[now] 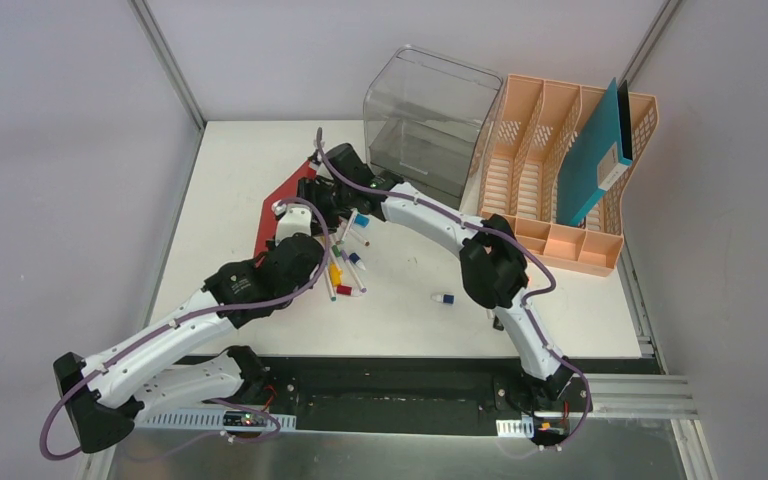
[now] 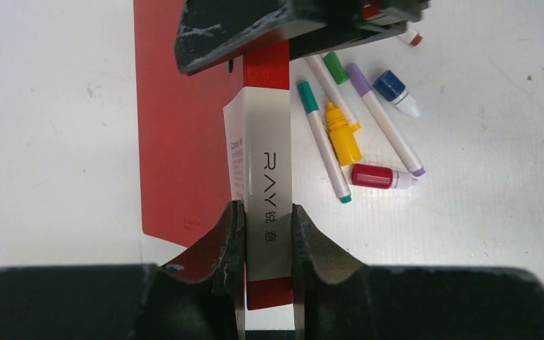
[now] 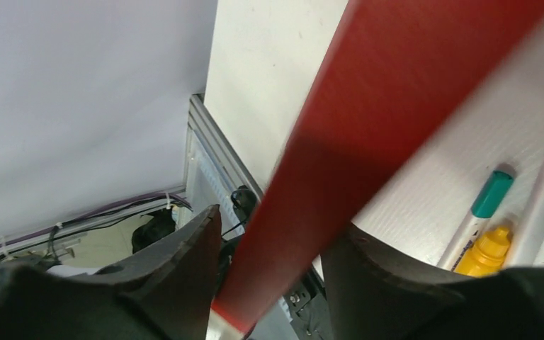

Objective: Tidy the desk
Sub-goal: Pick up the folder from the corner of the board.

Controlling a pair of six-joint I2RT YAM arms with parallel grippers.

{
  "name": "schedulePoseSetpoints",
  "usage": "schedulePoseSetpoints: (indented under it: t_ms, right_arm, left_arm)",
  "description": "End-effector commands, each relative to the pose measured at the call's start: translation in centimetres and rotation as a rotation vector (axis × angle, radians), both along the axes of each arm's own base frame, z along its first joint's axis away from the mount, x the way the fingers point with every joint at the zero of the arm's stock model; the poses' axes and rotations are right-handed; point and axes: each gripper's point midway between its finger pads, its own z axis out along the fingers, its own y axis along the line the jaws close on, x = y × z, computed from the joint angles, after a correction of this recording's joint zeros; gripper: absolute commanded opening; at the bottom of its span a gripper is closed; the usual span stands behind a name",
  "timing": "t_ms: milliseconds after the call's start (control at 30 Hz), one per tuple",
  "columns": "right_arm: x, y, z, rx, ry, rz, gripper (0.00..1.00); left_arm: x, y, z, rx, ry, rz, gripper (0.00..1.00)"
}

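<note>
plain grey walls (image 1: 50, 150) on three sides, metal corner posts (image 1: 168, 62), soft even light

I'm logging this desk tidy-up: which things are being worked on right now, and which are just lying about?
In hand: red folder, clamped on its labelled spine by the left gripper; right gripper open around its edge.

Lying about: markers, yellow bottle, red bottle, blue-capped bottle; clear bin; peach file rack holding a teal folder.
</note>
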Motion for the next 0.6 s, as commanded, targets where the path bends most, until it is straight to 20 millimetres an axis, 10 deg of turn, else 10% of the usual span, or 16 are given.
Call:
schedulePoseSetpoints:
  t_ms: [0,133,267,400,567]
  right_arm:
    - [0.3,0.7,0.7,-0.011,-0.070,0.001,0.52]
    - [0.6,0.5,0.5,-0.033,-0.089,-0.009,0.37]
    - [0.8,0.2,0.4,-0.045,-0.121,-0.006,0.01]
    - [0.9,0.0,1.7,-0.025,-0.164,0.020,0.00]
    - [-0.8,-0.6,5.9,0.097,-0.281,0.186,0.00]
  left_arm:
    - [-0.6,-4.8,0.8,-0.196,0.015,-0.106,0.00]
    - [-1.2,-5.2,0.6,-0.222,0.025,-0.121,0.00]
    - [-1.8,-5.4,0.7,-0.258,0.025,-0.139,0.00]
    - [-2.6,-5.5,1.2,-0.291,0.022,-0.190,0.02]
    - [-3.9,-4.2,3.7,-0.361,-0.067,-0.257,0.52]
